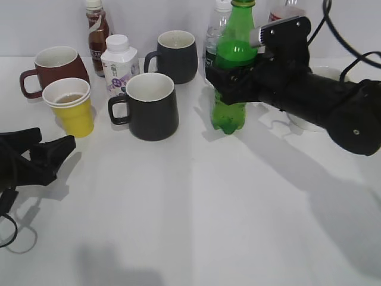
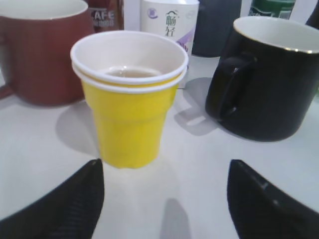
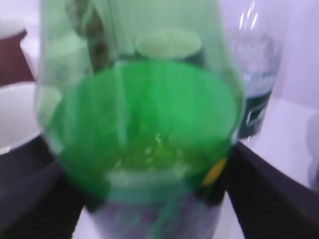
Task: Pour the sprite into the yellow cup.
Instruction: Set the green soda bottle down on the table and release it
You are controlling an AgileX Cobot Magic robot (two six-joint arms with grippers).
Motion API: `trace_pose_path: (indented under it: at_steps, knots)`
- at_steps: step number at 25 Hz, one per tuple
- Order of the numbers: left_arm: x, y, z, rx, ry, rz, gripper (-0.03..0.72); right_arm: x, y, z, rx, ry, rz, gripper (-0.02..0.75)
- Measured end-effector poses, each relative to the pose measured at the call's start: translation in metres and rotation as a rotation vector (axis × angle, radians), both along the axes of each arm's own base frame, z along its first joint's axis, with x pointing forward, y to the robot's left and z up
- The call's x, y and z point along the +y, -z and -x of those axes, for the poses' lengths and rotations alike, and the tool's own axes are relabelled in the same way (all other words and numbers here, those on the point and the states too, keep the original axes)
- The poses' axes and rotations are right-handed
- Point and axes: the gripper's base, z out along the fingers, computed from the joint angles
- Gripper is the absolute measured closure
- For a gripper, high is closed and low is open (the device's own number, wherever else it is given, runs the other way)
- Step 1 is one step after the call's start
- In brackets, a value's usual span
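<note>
The sprite point(image 1: 229, 116), a tall green bottle with a green cap, stands upright right of centre. My right gripper point(image 1: 231, 80) is open around its middle. In the right wrist view the sprite point(image 3: 149, 109) fills the frame between the dark fingers of the right gripper point(image 3: 149, 199). I cannot tell whether its base touches the table. The yellow cup point(image 1: 76, 116) stands at the left with a little liquid in it. My left gripper point(image 1: 56, 138) is open just in front of it. In the left wrist view the yellow cup point(image 2: 130, 119) stands just beyond the spread left gripper point(image 2: 165, 172).
A red-brown mug point(image 1: 56, 68) stands behind the yellow cup, and a black mug point(image 1: 152, 107) to its right. Behind are a dark grey mug point(image 1: 177, 55), a small white bottle point(image 1: 119, 62), a coffee bottle point(image 1: 97, 33) and a water bottle point(image 1: 214, 33). A white vessel point(image 1: 306, 122) sits behind my right arm.
</note>
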Motion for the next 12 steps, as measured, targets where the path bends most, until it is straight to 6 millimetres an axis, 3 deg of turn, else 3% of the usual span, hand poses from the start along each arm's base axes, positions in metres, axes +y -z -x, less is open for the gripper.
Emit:
trace_pose_path:
  at_steps: [12]
  knots:
    - [0.007, -0.009, 0.011, 0.198, -0.083, 0.035, 0.100, -0.005, -0.007, 0.011, 0.208, 0.009, 0.052, 0.110]
